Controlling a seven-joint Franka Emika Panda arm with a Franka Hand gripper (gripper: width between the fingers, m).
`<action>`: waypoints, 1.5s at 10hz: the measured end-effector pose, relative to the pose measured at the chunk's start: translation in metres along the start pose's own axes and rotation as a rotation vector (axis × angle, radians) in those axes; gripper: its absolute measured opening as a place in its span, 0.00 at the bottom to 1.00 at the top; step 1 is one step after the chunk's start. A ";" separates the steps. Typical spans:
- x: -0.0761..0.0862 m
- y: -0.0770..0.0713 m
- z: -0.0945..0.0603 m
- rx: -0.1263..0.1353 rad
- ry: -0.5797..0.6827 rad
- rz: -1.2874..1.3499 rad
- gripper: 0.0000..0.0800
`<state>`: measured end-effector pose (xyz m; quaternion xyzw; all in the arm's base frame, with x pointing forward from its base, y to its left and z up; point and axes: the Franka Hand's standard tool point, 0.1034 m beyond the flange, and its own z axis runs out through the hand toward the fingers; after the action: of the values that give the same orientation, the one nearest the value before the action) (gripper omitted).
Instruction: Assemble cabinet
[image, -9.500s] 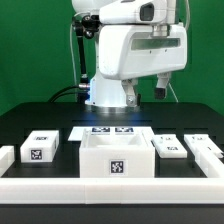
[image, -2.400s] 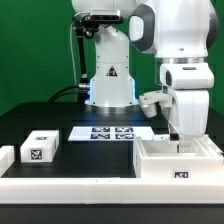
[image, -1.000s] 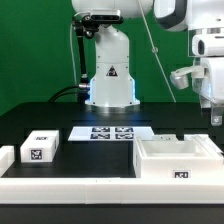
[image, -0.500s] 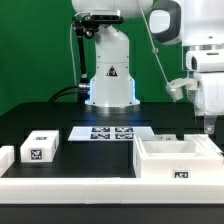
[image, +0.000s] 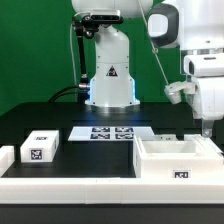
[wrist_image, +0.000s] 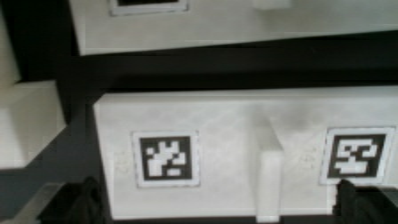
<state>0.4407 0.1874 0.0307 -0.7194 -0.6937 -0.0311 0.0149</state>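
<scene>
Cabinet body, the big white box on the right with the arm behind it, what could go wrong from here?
1. The open fingers hang over a flat white tagged piece behind the large white boxy plastic cabinet body, near its end at the exterior view's right; coming down off-centre, one could hit the rim and shove it.
2. The body sits right behind the long white bar; a shove might jam it there.

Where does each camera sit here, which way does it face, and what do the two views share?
Exterior view: off the arm, facing the base across the cabinet body, marker board and a tagged block; base, arm and claw show.
Wrist view: on the wrist, looking down past the claw at white tagged pieces; only its open dark fingertips show.
Shared: the claw for certain; which white pieces match, I cannot tell.
</scene>
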 end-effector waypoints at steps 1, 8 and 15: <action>0.000 -0.004 0.006 0.008 0.002 0.001 0.81; -0.001 -0.005 0.012 0.015 0.005 0.004 0.29; -0.001 -0.005 0.012 0.015 0.005 0.004 0.07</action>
<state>0.4355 0.1877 0.0184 -0.7205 -0.6926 -0.0275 0.0221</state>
